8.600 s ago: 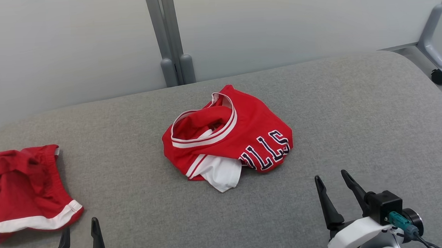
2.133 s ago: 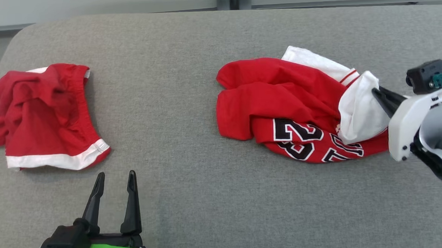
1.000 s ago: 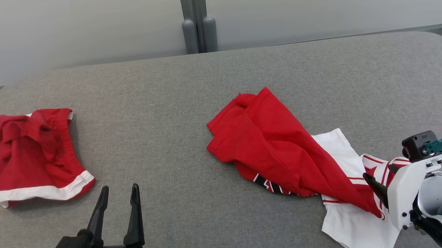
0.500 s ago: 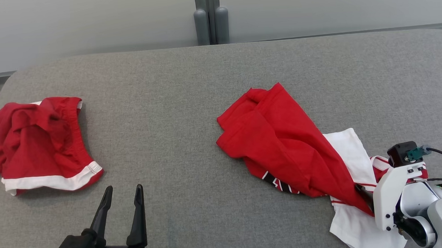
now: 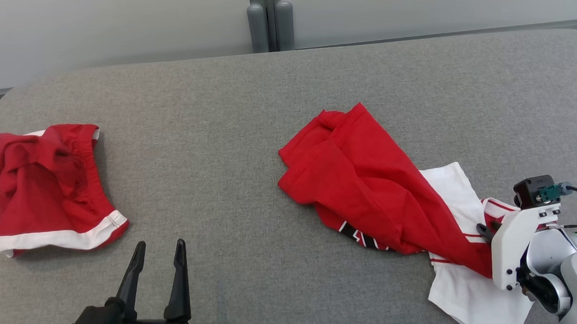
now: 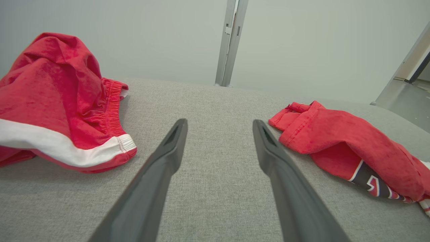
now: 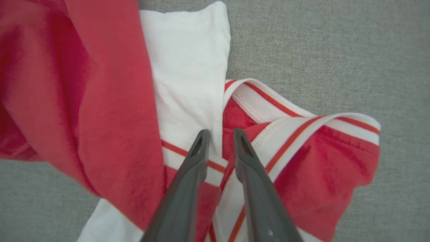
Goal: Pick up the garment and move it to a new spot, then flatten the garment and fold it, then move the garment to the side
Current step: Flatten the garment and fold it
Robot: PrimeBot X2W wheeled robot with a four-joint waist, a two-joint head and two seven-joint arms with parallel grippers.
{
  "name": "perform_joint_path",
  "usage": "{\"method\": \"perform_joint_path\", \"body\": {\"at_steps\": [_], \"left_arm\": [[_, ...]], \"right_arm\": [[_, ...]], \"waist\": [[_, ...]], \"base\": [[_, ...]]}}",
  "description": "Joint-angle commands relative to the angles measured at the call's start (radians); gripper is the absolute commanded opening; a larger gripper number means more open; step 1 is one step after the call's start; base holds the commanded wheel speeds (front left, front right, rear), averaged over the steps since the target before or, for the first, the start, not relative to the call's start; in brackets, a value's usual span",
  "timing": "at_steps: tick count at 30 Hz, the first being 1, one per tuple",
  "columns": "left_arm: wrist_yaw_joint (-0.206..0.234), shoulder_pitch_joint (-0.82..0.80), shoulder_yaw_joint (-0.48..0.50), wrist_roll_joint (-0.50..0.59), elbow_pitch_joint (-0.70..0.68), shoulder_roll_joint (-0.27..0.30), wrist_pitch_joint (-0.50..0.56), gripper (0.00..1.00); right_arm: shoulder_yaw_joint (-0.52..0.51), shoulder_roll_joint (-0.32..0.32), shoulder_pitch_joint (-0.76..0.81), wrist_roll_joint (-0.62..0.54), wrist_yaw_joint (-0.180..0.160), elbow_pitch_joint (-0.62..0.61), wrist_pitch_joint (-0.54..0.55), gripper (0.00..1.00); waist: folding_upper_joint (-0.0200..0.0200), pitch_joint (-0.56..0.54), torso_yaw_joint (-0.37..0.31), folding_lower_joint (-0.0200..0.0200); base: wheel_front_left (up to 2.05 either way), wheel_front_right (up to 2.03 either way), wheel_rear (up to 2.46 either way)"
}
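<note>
Red cloth, white panels and striped trim: garment (image 5: pixel 369 187) sprawled on the grey table (image 5: pixel 247 134), right of centre, toward 4 o'clock in the head view. Crumpled, with layers bunched and twisted over one another and dark lettering half buried underneath.

Progress, as a judgement: early. Impossible to say from here whether this patch of table counts as the new spot. Not yet flattened, no fold made, not yet moved to the side. Most of the job left.

Long axis slanted from 10 o'clock to 4 o'clock. Bunched red end pointing toward 10, white panel and striped trim trailing toward 4, close to the near right edge.

Right gripper (image 7: pixel 220 134) at that 4 o'clock end, pointed down over the striped trim. Jaws narrow, only a slim gap between, with a ridge of the striped edge running through it. Pinched or merely straddled: cannot tell.

Left gripper (image 5: pixel 157 245) at 7 o'clock, jaws spread wide, empty, above bare table and well apart from the garment.

Red shorts (image 5: pixel 38 185) heaped at 9 o'clock, well apart from the garment but close to the left gripper's fingertips.
</note>
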Motion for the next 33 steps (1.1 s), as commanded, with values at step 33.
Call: {"method": "perform_joint_path", "body": {"at_steps": [33], "left_arm": [[-0.002,-0.059,-0.033,0.013,-0.027,0.006,0.0,1.0]], "right_arm": [[0.078,-0.064,-0.486,-0.203,-0.001,0.165,-0.171,0.0]], "waist": [[0.0,0.078,0.12,0.0]], "base": [[0.0,0.0,0.0]]}}
